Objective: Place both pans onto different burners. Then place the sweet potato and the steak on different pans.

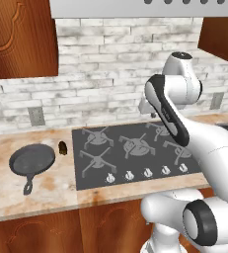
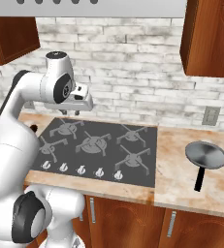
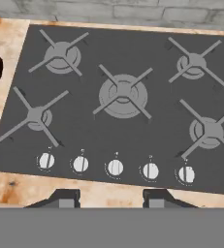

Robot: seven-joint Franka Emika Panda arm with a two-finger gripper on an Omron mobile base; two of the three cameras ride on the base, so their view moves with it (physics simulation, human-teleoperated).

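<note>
1. Hand view: the gripper (image 3: 111,197) hangs above the cooktop's (image 3: 133,53) front edge, fingers partly apart, holding and touching nothing.
2. Cast-iron skillet (image 1: 31,160) and sweet potato (image 1: 62,147) sit on the worktop (image 1: 17,195) left of the cooktop.
3. Steel pan (image 2: 206,156) rests on the worktop's right end.

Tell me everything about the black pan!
The black pan is a round, dark skillet that looks like heavy cast iron, with a low rim and a short looped handle pointing toward the counter's front edge. It sits flat and empty on the speckled counter, left of the cooktop. A small brown sweet potato lies just beside it.
</note>
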